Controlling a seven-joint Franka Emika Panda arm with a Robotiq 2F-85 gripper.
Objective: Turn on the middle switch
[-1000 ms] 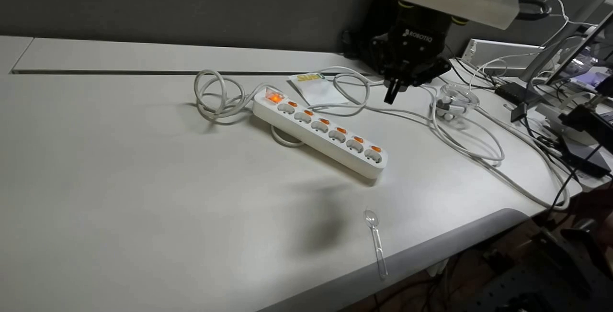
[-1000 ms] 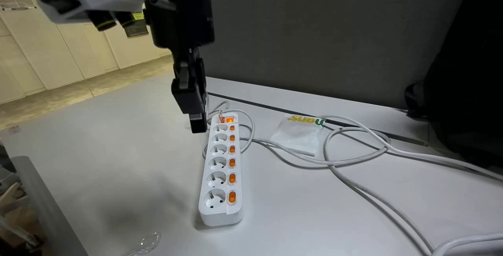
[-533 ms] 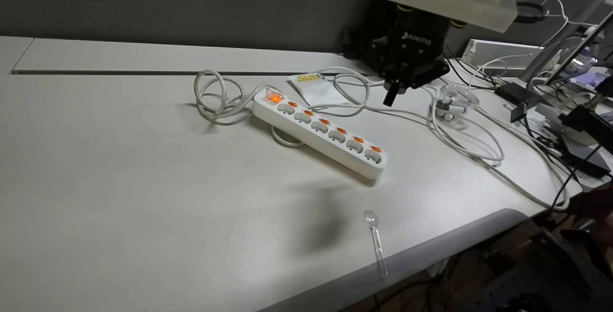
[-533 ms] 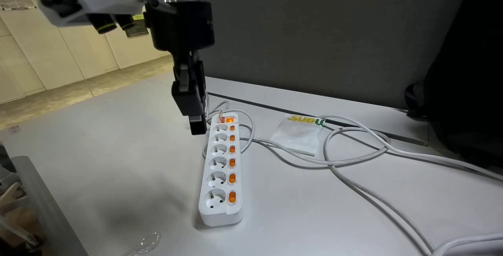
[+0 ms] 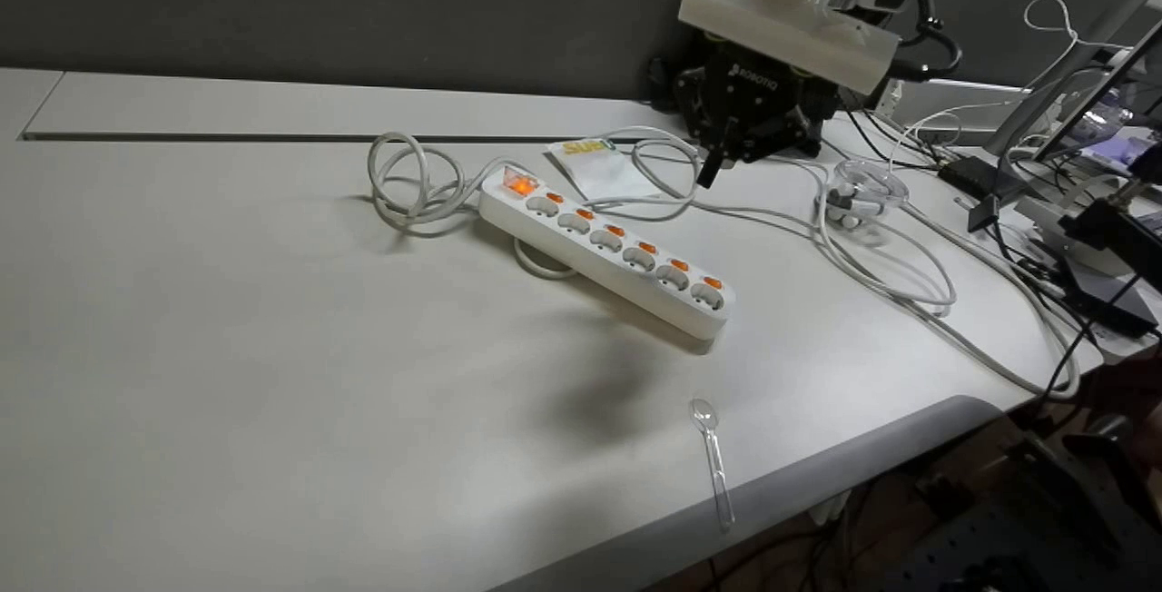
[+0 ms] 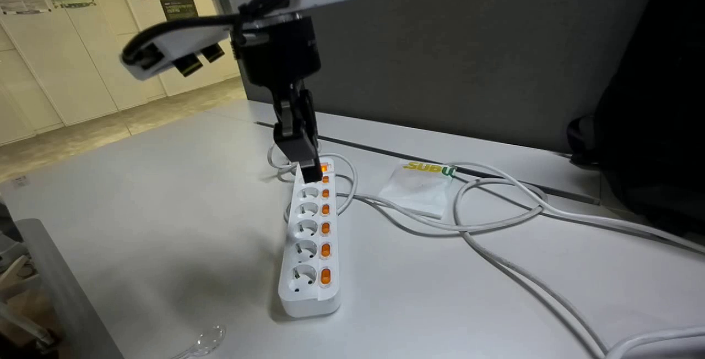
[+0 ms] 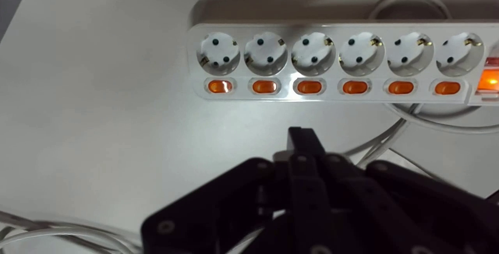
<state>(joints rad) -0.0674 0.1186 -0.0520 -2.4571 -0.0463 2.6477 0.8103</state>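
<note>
A white power strip [image 5: 599, 272] lies on the table, with several sockets and a row of small orange switches [image 7: 309, 87] along one side. At its cable end a larger switch [image 7: 488, 79] under a clear cover glows orange; it also shows in an exterior view [image 5: 520, 183]. The small switches do not glow like it. My gripper [image 7: 301, 129] is shut and empty, fingertips together. It hangs above the table, apart from the strip. In the wrist view its tips point at the switch side, near the middle of the row. In an exterior view the gripper [image 6: 311, 174] hides part of the strip's far end.
White cables [image 6: 495, 224] loop behind the strip. A white paper packet [image 6: 418, 188] lies among them. A clear plastic spoon [image 5: 713, 460] lies near the front edge. A clear round container [image 5: 862, 192] stands among cables. A grey partition [image 6: 457, 56] rises behind the table.
My gripper has shifted sideways above the table and the wrist has turned and tilted a little. The fingers look slightly closer together than one second ago. The strip and its switches look unchanged.
</note>
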